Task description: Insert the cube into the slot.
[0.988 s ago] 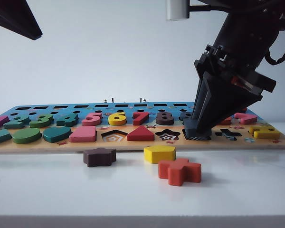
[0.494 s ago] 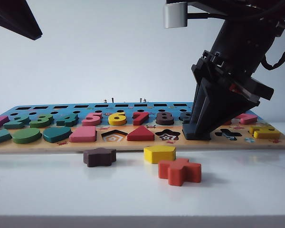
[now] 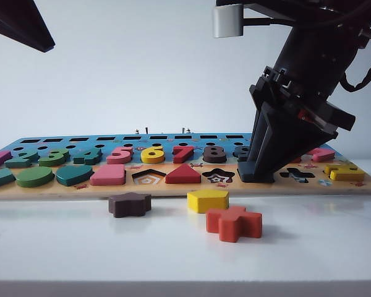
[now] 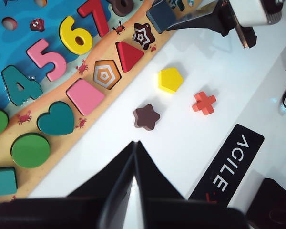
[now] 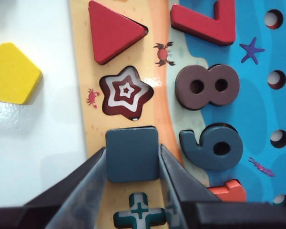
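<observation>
The cube [image 5: 132, 153], a dark navy square block with rounded corners, lies flat between the fingers of my right gripper [image 5: 132, 150], which is shut on its two sides. It sits down in the square slot, which it covers, between the star recess [image 5: 126, 91] and the cross recess [image 5: 139, 212] of the puzzle board [image 3: 173, 187]. In the exterior view my right gripper [image 3: 256, 174] stands tip-down on the board's front row. My left gripper [image 4: 135, 143] hangs shut and empty above the white table, in front of the board.
Loose on the table in front of the board lie a brown star [image 3: 129, 203], a yellow pentagon [image 3: 208, 200] and an orange cross [image 3: 234, 223]. The pentagon recess [image 3: 148, 177] is open. Numbers and shapes fill many of the board's other places.
My right gripper has sunk a little with the cube, and the slot's patterned bottom no longer shows. For the last half second it has kept still. The left arm has not moved.
</observation>
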